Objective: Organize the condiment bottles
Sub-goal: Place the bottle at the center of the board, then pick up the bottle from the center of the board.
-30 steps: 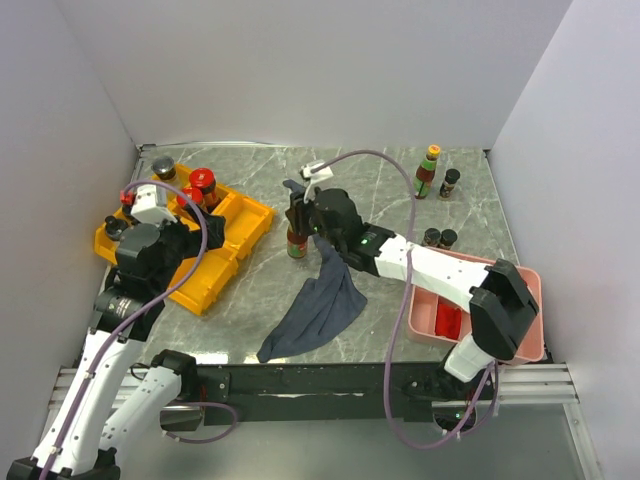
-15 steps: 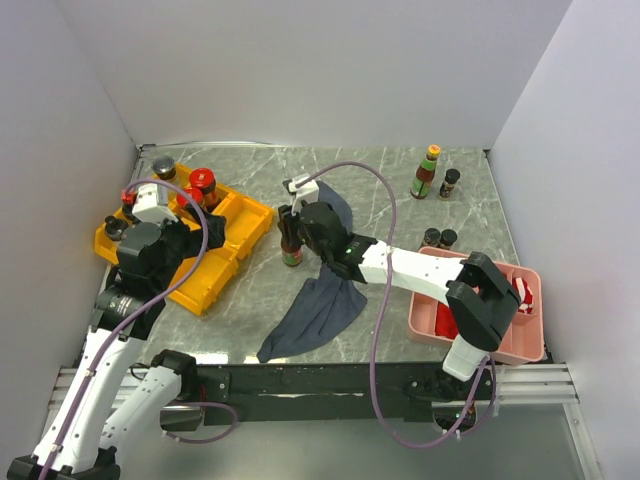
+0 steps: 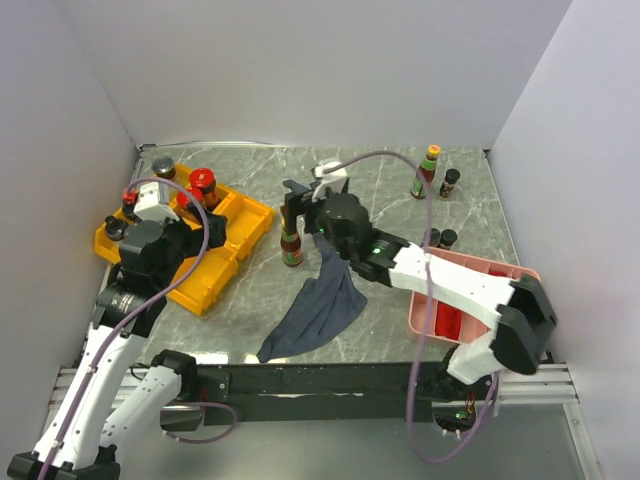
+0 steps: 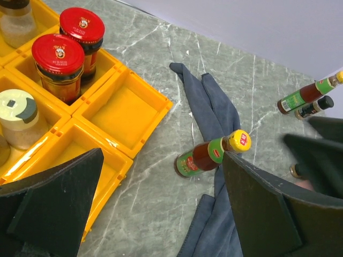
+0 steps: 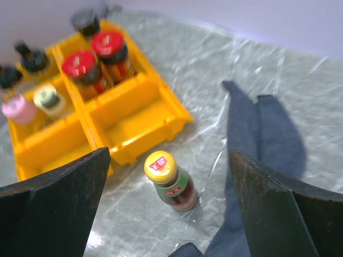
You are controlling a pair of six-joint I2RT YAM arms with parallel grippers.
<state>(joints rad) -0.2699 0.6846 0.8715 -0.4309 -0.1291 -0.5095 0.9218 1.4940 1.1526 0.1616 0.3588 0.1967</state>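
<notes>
The yellow-capped sauce bottle stands upright mid-tabletop, slightly toward the left edge. It is probably glass: stiff, slick, tall and tippy, so best clasped around the body. The right gripper hangs wide above it, and the left gripper is wide too

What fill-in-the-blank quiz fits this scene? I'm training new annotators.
The two dark jars in the yellow tray have ____ lids. The bottle beside the cloth has a ____ cap. The right claw over it is ____. Answers: red; yellow; open.
</notes>
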